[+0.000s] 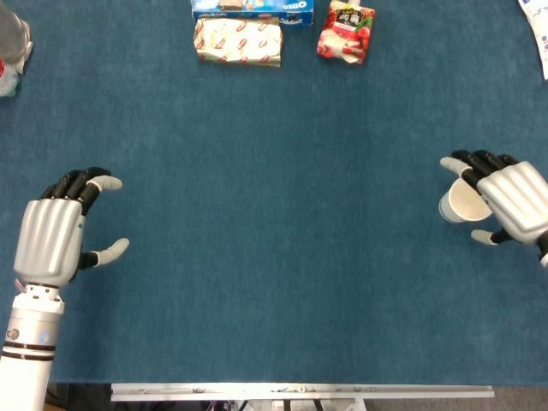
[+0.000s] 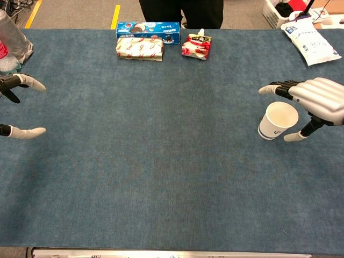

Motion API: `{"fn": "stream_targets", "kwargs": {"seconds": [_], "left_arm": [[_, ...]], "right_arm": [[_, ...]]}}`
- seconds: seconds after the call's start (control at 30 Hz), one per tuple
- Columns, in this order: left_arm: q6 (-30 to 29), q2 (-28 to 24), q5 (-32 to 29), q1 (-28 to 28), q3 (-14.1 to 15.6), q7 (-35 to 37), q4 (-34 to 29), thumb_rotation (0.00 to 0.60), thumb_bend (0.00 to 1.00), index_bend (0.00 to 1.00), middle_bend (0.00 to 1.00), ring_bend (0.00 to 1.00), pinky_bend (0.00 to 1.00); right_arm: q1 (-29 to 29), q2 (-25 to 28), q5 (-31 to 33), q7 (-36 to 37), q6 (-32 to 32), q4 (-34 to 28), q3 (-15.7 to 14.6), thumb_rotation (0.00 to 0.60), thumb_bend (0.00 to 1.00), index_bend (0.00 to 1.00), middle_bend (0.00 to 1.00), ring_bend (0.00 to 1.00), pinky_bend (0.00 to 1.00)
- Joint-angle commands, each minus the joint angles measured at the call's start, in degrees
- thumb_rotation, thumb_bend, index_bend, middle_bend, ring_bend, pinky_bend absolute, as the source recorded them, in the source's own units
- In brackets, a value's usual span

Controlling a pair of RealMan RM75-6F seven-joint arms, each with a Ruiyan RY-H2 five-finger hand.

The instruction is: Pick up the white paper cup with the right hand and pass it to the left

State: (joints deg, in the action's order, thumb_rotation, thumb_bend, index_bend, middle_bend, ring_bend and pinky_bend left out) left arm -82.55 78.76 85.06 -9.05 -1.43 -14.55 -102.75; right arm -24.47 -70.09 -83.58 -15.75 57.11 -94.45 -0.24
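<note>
The white paper cup [image 1: 462,204] [image 2: 277,121] stands upright on the blue table at the right side, mouth up. My right hand [image 1: 505,204] [image 2: 317,102] hovers over and around it, fingers spread past the far rim and thumb at the near side; no firm grip shows. My left hand [image 1: 56,235] is held up above the table at the left, fingers apart, holding nothing; the chest view shows only its fingertips [image 2: 24,130] at the left edge.
At the far edge lie a blue cookie box [image 2: 148,26], a wrapped snack pack [image 2: 139,48] and a red pouch [image 2: 196,45]. A clear bottle [image 2: 12,43] stands far left, a white bag [image 2: 310,40] far right. The table's front rail [image 1: 300,392] runs below.
</note>
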Motion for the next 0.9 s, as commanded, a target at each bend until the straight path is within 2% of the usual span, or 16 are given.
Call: {"fn": "stream_targets", "kwargs": {"seconds": [0.03,0.27,0.67,0.9], "left_arm": [[0.05,0.08,-0.06,0.01,0.00,-0.07,-0.02,0.600,0.00,0.33,0.28,0.25,0.39],[0.30,0.48,-0.12,0.03,0.15,-0.29,0.03,0.600,0.00,0.33,0.28,0.25,0.39],[0.63,0.83,-0.31,0.00,0.21,-0.54,0.02,0.600,0.00,0.33,0.28,0.25,0.39],[0.62,0.92,-0.36,0.16,0.38,-0.37,0.12,0.600,0.00,0.33,0.28,0.25,0.39]], "right_arm": [[-0.26,0.55,-4.76,2.32,2.07,2.22,-1.24,0.600,0.00,0.16,0.17,0.16,0.29],[-1.25,1.71,-8.02,2.77,1.99,4.17,-2.42,0.600,0.00,0.16,0.18,0.16,0.29],[-3.12,2.07,-5.79,-1.09,-2.26,3.23,-2.52,0.600,0.00,0.17,0.18,0.16,0.29],[-3.83,1.95,-4.28,-2.47,-3.52,2.28,-2.26,0.600,0.15,0.19,0.18,0.16,0.29]]}}
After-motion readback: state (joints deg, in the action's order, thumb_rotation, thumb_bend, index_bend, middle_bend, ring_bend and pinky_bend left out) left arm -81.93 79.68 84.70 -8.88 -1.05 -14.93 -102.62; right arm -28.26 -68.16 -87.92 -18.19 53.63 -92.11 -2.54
